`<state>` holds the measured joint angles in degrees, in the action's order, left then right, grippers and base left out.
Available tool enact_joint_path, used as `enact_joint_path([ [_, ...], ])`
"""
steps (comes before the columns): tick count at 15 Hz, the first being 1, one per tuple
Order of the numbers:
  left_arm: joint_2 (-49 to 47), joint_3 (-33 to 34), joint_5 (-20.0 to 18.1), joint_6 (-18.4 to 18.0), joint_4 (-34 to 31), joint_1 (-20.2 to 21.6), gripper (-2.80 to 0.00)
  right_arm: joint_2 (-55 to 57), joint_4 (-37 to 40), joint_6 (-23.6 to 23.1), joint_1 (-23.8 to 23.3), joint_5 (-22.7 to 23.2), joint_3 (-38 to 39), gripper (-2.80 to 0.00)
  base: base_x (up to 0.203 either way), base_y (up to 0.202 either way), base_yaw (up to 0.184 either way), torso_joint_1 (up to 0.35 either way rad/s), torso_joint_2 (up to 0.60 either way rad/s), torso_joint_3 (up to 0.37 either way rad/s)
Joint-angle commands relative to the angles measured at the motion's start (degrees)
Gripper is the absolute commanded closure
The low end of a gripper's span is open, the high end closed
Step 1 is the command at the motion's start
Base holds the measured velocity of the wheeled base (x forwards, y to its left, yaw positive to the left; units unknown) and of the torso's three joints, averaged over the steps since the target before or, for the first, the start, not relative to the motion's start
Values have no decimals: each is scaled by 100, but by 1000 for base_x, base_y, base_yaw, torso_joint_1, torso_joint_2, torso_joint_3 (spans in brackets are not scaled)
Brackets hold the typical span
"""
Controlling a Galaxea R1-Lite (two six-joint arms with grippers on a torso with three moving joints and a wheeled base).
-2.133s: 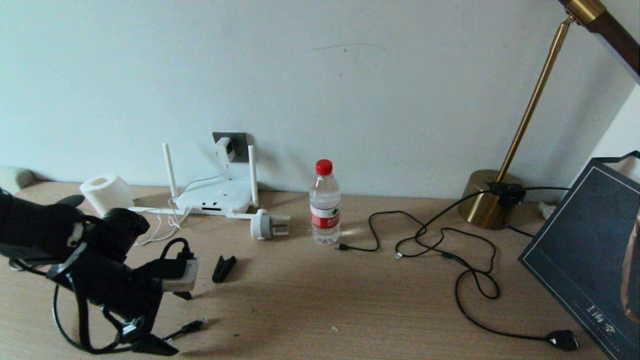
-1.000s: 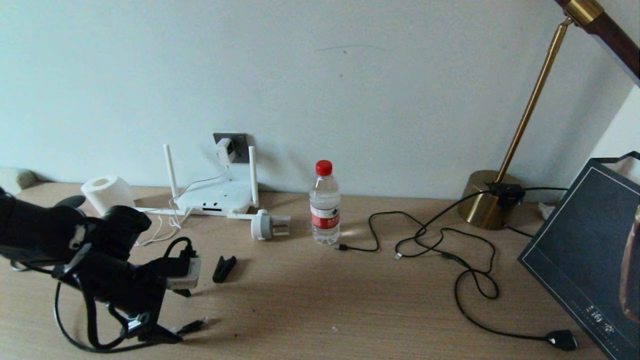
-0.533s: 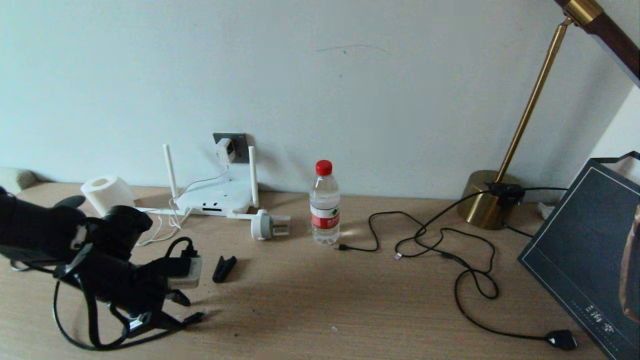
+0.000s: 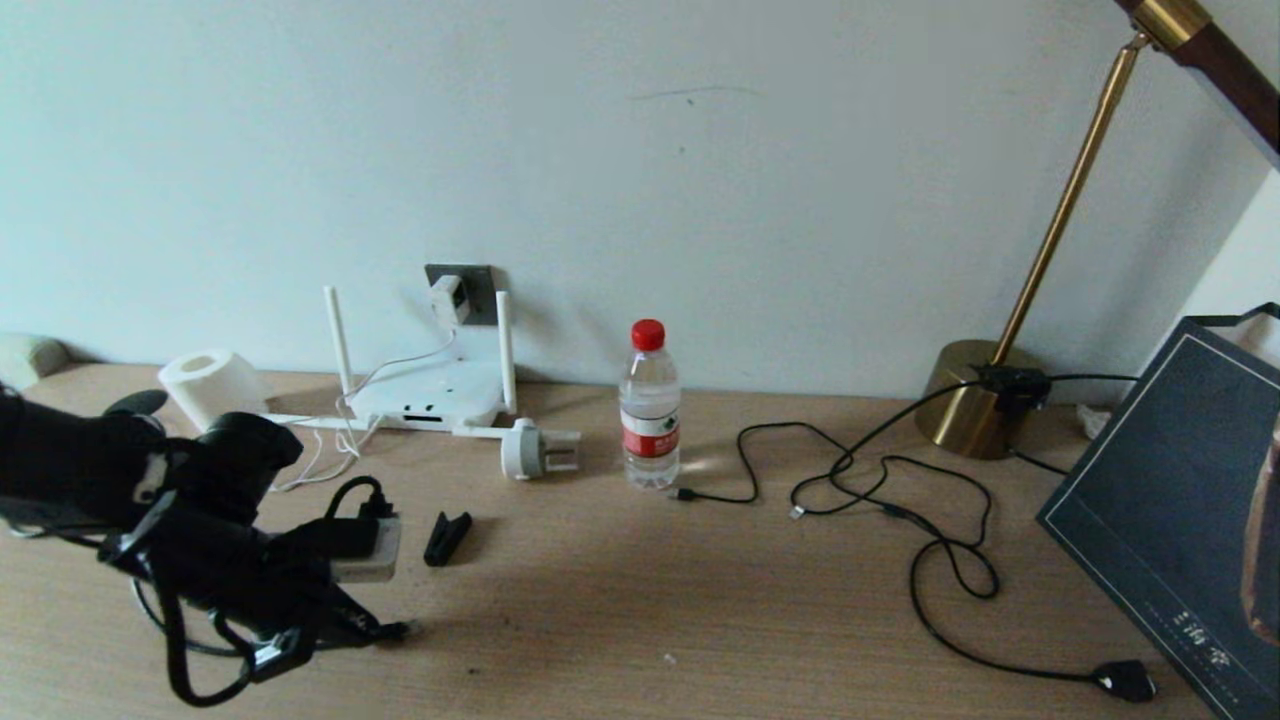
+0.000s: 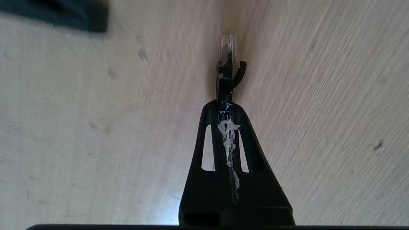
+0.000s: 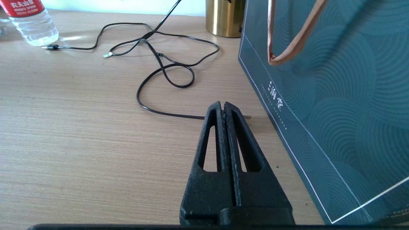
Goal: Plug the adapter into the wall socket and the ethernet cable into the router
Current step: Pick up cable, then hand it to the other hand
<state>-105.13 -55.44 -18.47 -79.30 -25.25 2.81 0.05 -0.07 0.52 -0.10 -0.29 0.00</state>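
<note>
One router (image 4: pixel 432 392) sits at the wall under one socket (image 4: pixel 470 292), the adapter (image 4: pixel 447 297) already plugged into it. The left gripper (image 5: pixel 225 107), low over the table front-left, pinches the single ethernet cable (image 5: pixel 226 67) behind its clear plug: light, limp cord, brittle latch. Right gripper (image 6: pixel 222 107) idle, fingers pressed together.

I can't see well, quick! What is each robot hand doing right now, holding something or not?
Left gripper: shut on the ethernet cable, just behind its clear-tipped plug.
Right gripper: shut, holding nothing, above the table.
</note>
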Motion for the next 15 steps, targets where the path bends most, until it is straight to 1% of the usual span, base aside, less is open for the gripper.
enact_joint_path([
  [1,548,26,-146,-50,-8,-105,0,4,-1,0,1,2,0,0,0,0,0,0,0,0],
  [4,1197,-9,-332,-36,-14,-473,0,4,-1,0,1,2,0,0,0,0,0,0,0,0],
  [7,1697,-97,-391,-9,14,-899,0,4,-1,0,1,2,0,0,0,0,0,0,0,0],
  [10,1730,-746,-380,40,27,-1103,0,4,-1,0,1,2,0,0,0,0,0,0,0,0],
  [12,1726,-1162,-358,75,28,-1426,0,4,-1,0,1,2,0,0,0,0,0,0,0,0],
  [14,1866,-1214,-286,133,44,-1607,0,4,-1,0,1,2,0,0,0,0,0,0,0,0],
  [15,1899,-1209,-224,134,115,-1689,0,4,-1,-87,1,27,0,0,0,0,0,0,0,0],
])
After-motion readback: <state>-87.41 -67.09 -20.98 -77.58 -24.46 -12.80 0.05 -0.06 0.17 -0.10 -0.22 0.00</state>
